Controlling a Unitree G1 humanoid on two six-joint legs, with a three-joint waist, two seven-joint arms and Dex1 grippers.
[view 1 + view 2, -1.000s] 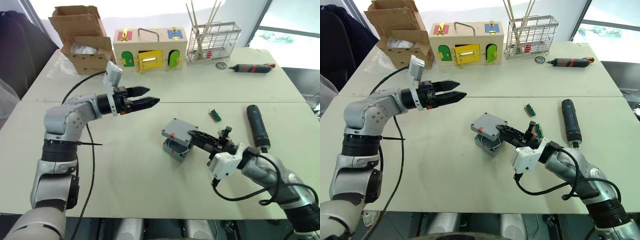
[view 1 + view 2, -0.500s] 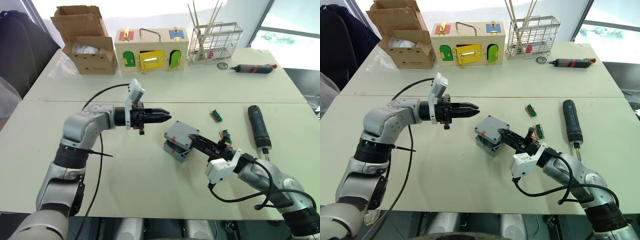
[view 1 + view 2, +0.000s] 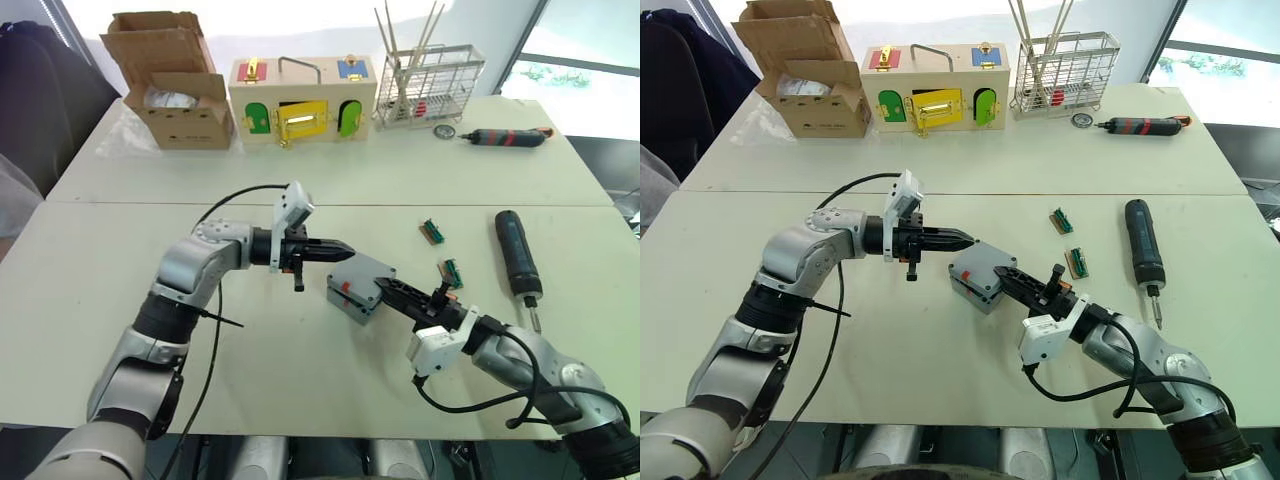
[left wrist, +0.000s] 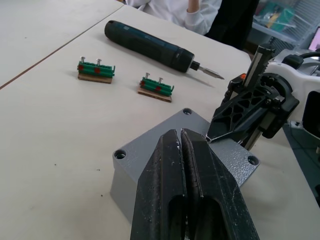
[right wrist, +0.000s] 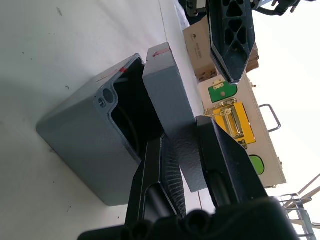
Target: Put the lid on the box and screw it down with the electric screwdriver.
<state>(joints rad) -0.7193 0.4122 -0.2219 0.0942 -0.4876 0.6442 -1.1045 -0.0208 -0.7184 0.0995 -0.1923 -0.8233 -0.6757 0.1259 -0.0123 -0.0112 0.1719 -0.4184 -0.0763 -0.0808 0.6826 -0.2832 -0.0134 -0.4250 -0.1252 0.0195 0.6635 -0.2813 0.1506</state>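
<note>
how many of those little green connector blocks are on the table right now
2: one green block lies near the table seam, the other green block beside the right gripper. None seem hidden.

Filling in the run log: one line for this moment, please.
right gripper: shut on lid, tilted over box | left gripper: shut, at lid | electric screwdriver: on table

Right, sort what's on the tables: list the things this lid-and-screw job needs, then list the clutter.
Job:
lid, held by the right gripper
box
electric screwdriver
two green blocks with the screws
left gripper, shut, at the lid's edge

Lying about:
cardboard box
wooden box with coloured doors
wire rack
red-and-black screwdriver
</note>
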